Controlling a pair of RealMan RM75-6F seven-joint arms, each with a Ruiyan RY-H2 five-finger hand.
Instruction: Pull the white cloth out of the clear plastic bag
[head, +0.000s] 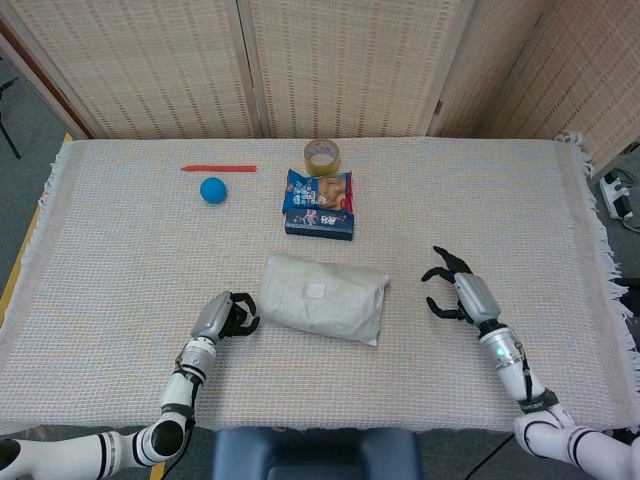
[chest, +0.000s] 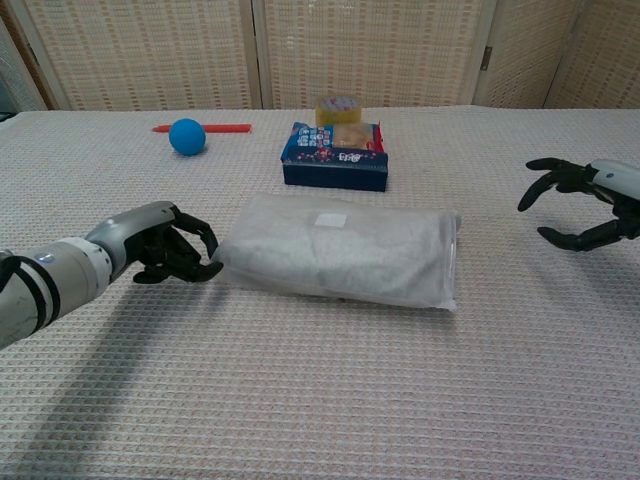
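Note:
The clear plastic bag (head: 322, 297) (chest: 335, 255) lies across the middle of the table with the folded white cloth (chest: 330, 262) wholly inside it. My left hand (head: 225, 317) (chest: 165, 245) is at the bag's left end, fingers curled, pinching the plastic there. My right hand (head: 458, 295) (chest: 585, 200) hovers to the right of the bag's right end, fingers spread and empty, a short gap away from it.
Behind the bag stand a blue snack box (head: 317, 223) (chest: 335, 157) and a tape roll (head: 321, 156). A blue ball (head: 212, 189) and a red pen (head: 218, 168) lie at the back left. A woven cloth (head: 120, 260) covers the table.

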